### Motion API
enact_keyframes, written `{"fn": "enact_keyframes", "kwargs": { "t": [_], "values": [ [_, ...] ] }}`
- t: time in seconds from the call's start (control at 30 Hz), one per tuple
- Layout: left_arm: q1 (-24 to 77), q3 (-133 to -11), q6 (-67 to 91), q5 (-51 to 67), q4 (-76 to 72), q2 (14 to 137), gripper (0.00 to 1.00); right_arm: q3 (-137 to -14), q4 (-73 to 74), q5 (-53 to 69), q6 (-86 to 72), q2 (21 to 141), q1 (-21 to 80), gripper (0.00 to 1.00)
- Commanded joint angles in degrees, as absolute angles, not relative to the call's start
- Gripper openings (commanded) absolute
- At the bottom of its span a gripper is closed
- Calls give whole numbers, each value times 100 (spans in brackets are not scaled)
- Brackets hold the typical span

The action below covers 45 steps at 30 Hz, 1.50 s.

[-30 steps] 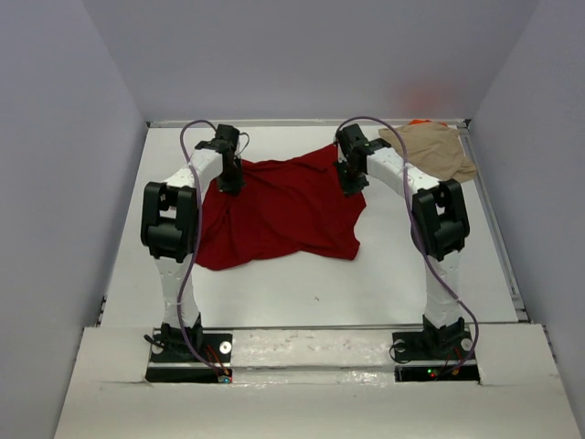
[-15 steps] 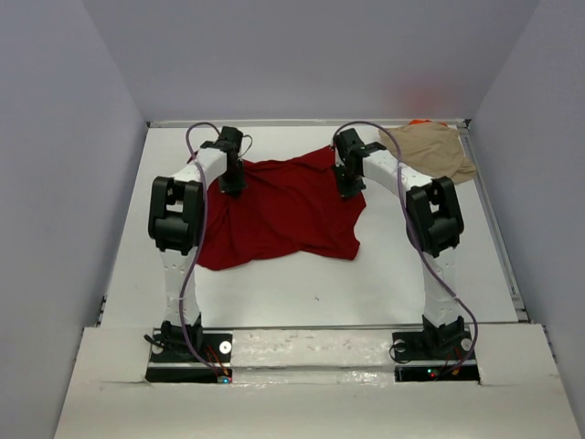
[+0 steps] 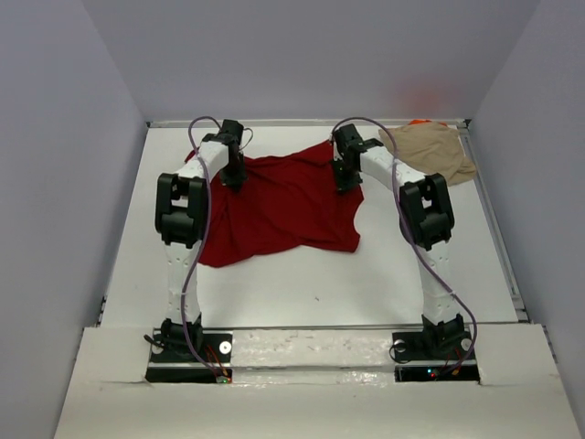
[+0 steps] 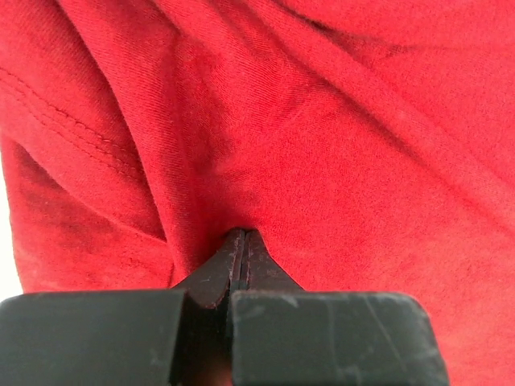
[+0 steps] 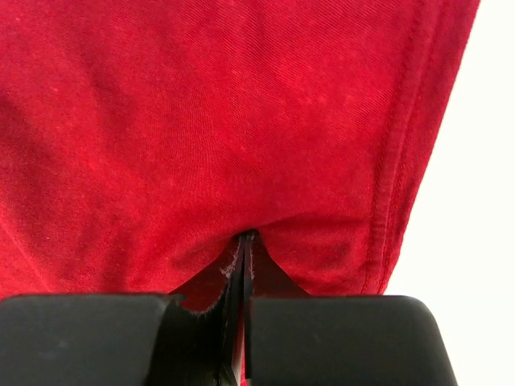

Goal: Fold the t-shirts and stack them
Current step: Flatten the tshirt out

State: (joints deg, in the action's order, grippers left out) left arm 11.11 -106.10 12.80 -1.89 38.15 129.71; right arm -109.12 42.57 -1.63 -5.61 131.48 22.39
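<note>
A large dark red t-shirt [image 3: 279, 206] lies spread and rumpled on the white table. My left gripper [image 3: 235, 176] pinches its far left part, shut on the cloth; in the left wrist view the red t-shirt [image 4: 322, 137] fills the frame and the gripper [image 4: 243, 235] bites a fold. My right gripper [image 3: 345, 178] is shut on the far right part; in the right wrist view the red t-shirt [image 5: 201, 121] fills most of the frame, with the gripper [image 5: 246, 237] near the hemmed edge. A tan t-shirt [image 3: 431, 151] lies crumpled at the far right corner, with a sliver of orange fabric [image 3: 420, 122] behind it.
The white table [image 3: 320, 288] is walled by grey panels on the left, back and right. A raised rail [image 3: 494, 229] runs along the right side. Both arm bases sit at the near edge.
Both grippers have moved toward the far side, pulling the red t-shirt's far edge with them; the arms stand more upright and the cloth has shifted slightly away.
</note>
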Motion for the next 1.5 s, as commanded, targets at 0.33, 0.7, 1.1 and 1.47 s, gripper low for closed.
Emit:
{"fn": "enact_keyframes", "kwargs": {
  "t": [0.33, 0.7, 1.1, 1.47],
  "values": [
    [1011, -12065, 1204, 202, 4455, 13702, 0, -12188, 4667, -141, -308, 13640, 1916, 0],
    [993, -13227, 1178, 492, 4790, 14352, 0, -13252, 4887, -44, -202, 14308, 1731, 0],
    [940, -13473, 1230, 721, 4692, 14378, 0, -13404, 4684, -53, -62, 13659, 1731, 0],
    [1072, -11858, 1213, 369, 4140, 13167, 0, -11207, 4289, 438, -272, 12182, 2030, 0]
  ]
}}
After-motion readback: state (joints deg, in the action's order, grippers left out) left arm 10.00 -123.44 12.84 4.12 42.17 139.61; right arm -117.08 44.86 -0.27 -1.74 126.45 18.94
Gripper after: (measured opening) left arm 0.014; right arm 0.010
